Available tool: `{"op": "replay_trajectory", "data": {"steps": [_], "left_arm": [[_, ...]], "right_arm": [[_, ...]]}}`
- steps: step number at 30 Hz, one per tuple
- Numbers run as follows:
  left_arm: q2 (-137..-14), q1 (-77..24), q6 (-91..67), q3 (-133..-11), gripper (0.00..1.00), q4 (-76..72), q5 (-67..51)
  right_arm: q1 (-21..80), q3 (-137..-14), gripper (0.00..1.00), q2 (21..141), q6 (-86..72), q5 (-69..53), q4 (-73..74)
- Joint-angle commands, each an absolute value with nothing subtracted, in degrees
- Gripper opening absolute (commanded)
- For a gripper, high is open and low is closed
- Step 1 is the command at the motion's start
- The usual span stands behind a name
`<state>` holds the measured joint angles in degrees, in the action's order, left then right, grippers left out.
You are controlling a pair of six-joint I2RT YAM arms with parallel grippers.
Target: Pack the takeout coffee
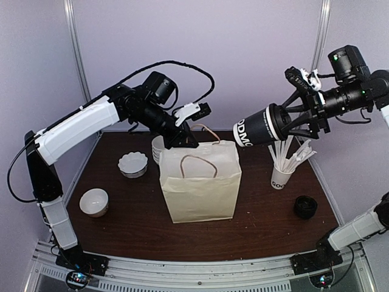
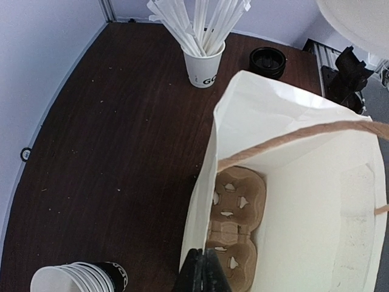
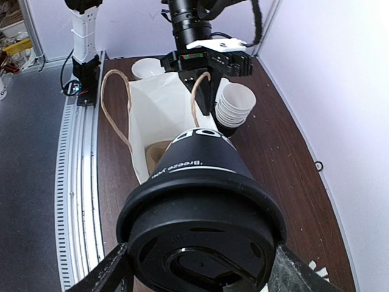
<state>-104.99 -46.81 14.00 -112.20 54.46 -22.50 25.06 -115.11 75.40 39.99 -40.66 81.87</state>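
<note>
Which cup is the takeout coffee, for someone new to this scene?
Find the white paper bag standing mid-table. Above its right side, the right gripper holds the takeout coffee sideways in the air. It is black with white lettering and the only cup with a lid on, unlike the white cup of sticks below it and the unlidded stack at the bag's left.

Left arm (image 1: 79,128) rises from the near-left base, elbow bent, forearm slanting up and inward toward centre. The wrist dips and the left gripper (image 1: 182,141) points down, its fingers (image 2: 203,274) pressed together on the rim of the paper bag (image 1: 200,182). Right arm (image 1: 349,91) is raised high, forearm about level, reaching inward from the right. Right gripper (image 1: 285,121) is turned sideways, jaws spread around the lid end of the takeout coffee (image 1: 255,129), gripping it with the cup lying horizontal.
</note>
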Motion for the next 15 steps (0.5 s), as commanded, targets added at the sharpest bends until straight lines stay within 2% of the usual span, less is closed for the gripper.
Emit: {"op": "replay_trajectory", "data": {"steps": [1, 15], "left_arm": [[-102.48, -46.49, 10.98, -114.61, 0.0, 53.89, -22.96], [-102.37, -48.12, 8.65, -117.32, 0.0, 58.95, -19.84]], "right_arm": [[30.29, -118.97, 0.62, 78.48, 39.37, -42.28, 81.53], [49.98, -118.57, 0.61, 85.24, 40.72, -21.42, 80.25]]}}
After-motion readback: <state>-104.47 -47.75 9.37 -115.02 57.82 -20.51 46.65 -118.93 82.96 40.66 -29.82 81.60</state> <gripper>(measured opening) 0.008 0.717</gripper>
